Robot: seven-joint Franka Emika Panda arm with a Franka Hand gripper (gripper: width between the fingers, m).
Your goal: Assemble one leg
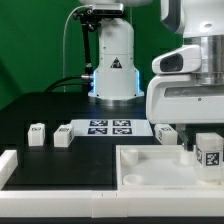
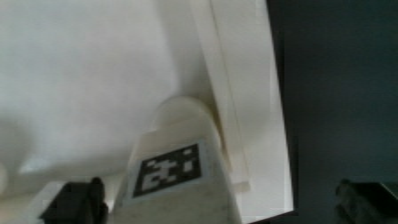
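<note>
A leg (image 2: 173, 160), a stubby white block with a black-and-white tag, lies between my fingers in the wrist view, against the raised rim of the large white tray-like part (image 2: 249, 90). My gripper (image 2: 221, 205) is open, with the left dark fingertip close beside the leg and only the right one well clear. In the exterior view the gripper (image 1: 196, 143) hangs low over the tray part's (image 1: 140, 168) near right corner, with the tagged leg (image 1: 208, 152) beside its fingers. Three more legs lie on the black table: two (image 1: 37, 133) (image 1: 63, 136) at the exterior view's left and one (image 1: 165, 131) behind the tray part.
The marker board (image 1: 108, 127) lies flat in the middle of the table, in front of the robot base (image 1: 113, 70). A white angular bracket (image 1: 10, 165) runs along the front left edge.
</note>
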